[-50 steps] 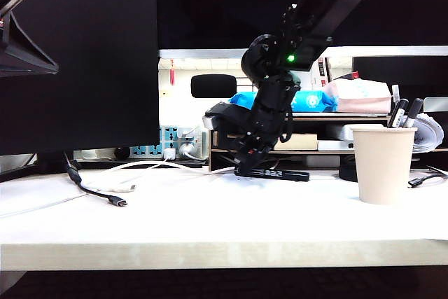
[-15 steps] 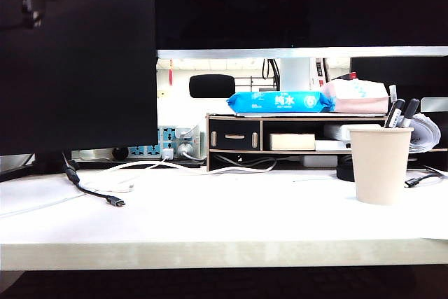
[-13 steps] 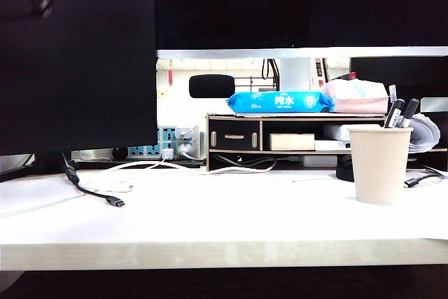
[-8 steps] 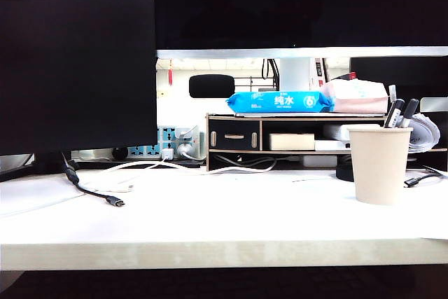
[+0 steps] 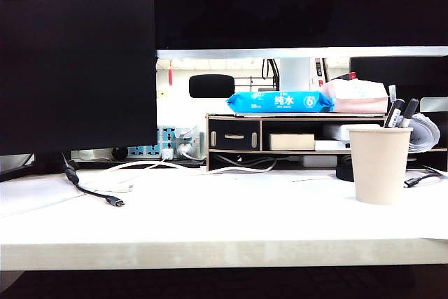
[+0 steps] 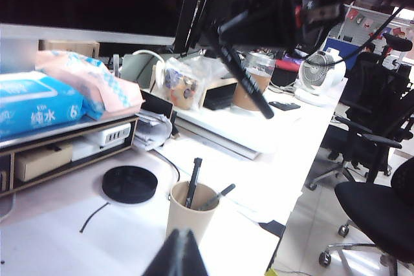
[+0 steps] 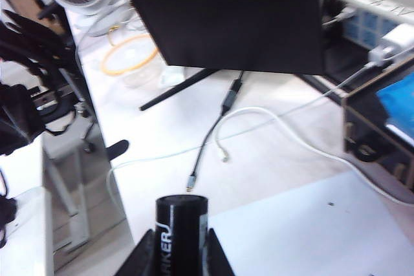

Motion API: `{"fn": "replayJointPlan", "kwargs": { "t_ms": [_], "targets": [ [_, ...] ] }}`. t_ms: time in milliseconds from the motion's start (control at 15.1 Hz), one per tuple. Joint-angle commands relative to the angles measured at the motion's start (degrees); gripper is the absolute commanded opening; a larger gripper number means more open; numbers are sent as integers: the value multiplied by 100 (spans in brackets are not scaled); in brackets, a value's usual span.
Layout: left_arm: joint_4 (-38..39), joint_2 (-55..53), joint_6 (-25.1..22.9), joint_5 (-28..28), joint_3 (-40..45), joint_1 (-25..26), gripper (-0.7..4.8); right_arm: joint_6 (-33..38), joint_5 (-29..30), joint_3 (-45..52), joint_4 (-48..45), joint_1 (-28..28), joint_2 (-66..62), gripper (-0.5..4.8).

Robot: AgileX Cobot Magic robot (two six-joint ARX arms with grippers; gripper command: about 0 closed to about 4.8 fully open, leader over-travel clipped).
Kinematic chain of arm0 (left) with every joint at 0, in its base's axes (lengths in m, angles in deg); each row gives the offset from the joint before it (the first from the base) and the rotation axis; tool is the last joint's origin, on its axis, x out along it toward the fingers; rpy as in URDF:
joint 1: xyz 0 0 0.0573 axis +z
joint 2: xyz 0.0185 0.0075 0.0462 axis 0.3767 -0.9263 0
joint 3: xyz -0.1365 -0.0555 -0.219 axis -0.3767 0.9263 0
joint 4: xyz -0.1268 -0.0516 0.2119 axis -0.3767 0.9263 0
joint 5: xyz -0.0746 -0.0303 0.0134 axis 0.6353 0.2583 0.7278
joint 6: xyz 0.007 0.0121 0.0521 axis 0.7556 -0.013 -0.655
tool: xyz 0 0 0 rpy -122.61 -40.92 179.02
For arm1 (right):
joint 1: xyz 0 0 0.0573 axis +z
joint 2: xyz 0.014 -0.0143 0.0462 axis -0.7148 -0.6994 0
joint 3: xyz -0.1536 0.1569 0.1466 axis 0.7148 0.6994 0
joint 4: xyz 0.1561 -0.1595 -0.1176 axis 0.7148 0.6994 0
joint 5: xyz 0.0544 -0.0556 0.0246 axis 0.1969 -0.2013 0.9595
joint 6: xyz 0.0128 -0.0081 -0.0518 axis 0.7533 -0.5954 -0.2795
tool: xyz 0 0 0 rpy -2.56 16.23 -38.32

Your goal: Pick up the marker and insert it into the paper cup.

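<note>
Marker [image 7: 182, 234]: clamped between the right gripper [image 7: 176, 250] fingers, high above the table [image 7: 291, 224], blunt end up
Cup [image 5: 380, 164]: upright at the table's right side, two pens [image 6: 194, 182] inside
Left gripper [image 6: 176, 255]: high above the table, well left of the cup, tips together, holding nothing
Cable [image 5: 94, 190]: on the table, well left of the cup
</note>
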Motion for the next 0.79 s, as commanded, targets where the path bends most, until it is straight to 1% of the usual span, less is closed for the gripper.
{"fn": "replayJointPlan", "kwargs": {
  "t_ms": [66,331,530,794],
  "targets": [
    [-11,4,-116,0,-15,-4,-5,-140,643,575,-695,-94,35,40],
    [96,-22,-114,2,-15,-4,-5,-57,859,1436,-1790,-330,31,44],
    [197,-90,-177,4,-11,-7,-5,68,1021,1792,-2468,-372,-133,44],
    [184,-101,-254,2,-11,-7,-5,70,1163,1801,-2754,-365,-479,44]
  ]
}}
